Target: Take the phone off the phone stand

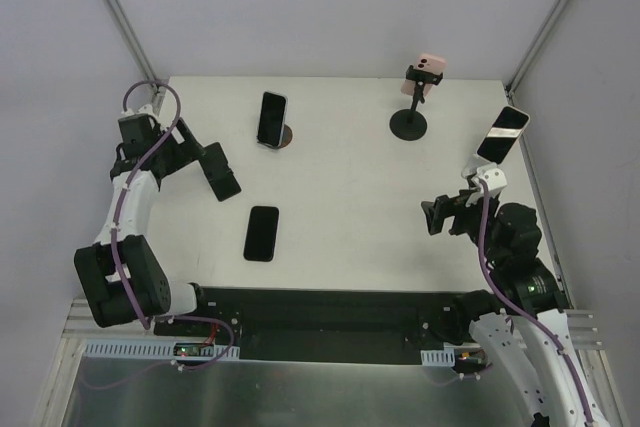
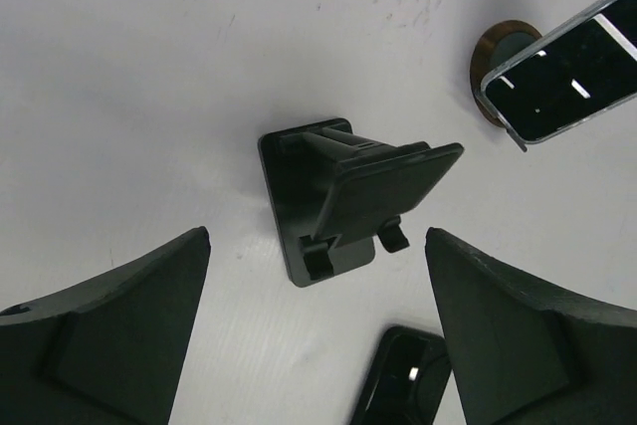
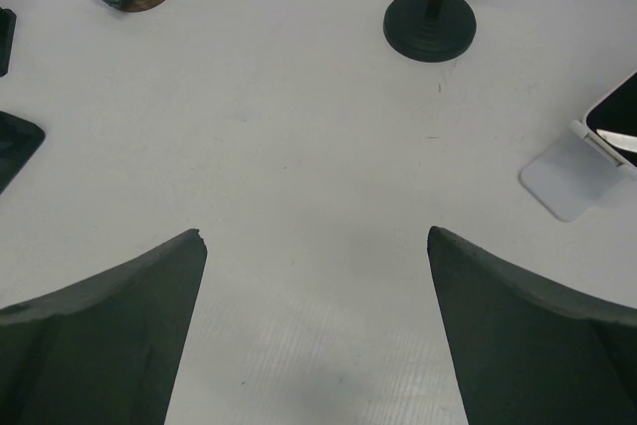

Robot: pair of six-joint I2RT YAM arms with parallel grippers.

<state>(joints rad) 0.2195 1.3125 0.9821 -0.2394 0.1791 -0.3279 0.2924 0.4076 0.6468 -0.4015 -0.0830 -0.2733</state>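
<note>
Left pincer (image 2: 317,233): released over our empty black plastic stand (image 2: 383,186).
Right pincer (image 3: 317,233): released.
Risk: lowering, we could topple the stand.

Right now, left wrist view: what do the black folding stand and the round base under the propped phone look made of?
Black folding stand: likely moulded plastic, matte; even dull sheen, crisp edges and hinge tabs. Round base: brown rim looks like wood or wood-look finish, darker inset centre; cannot tell which.
</note>
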